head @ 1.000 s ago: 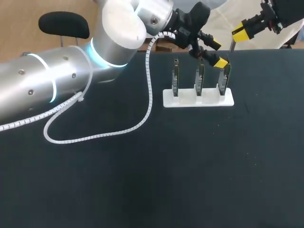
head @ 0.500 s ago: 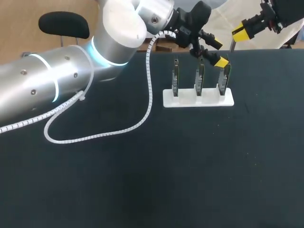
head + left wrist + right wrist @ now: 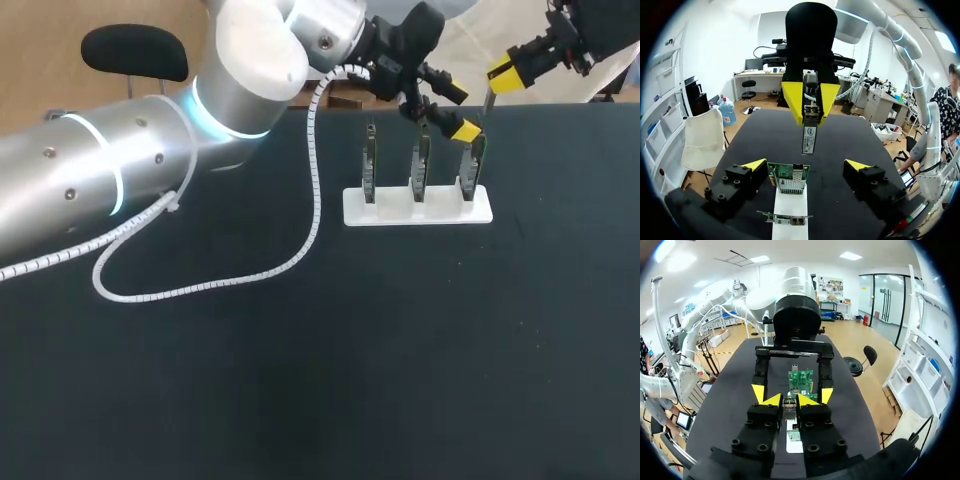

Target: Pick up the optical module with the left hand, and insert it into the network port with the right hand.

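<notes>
left gripper [image 3: 805, 166], reaching in from nine o'clock over the bench [image 3: 300, 380], stands open, its yellow tips on either side of the network card [image 3: 788, 177] without touching it. this is the right-hand card of three held upright in the white stand [image 3: 417, 212], which sits toward one o'clock on the bench. a white coiled cable [image 3: 300, 250] trails from the left arm onto the bench. at one o'clock from the stand, the right gripper [image 3: 789, 401] is clamped on the optical module [image 3: 809, 136], which hangs tip-down above the card and apart from it. over the last second the left arm edged slightly and then settled. the right gripper has barely shifted, and the module is slightly closer to the card. judgement: pick-up and handover are done, and insertion has not begun. the next move calls for bringing the module down in line with the metal port [image 3: 790, 186] on the card.
</notes>
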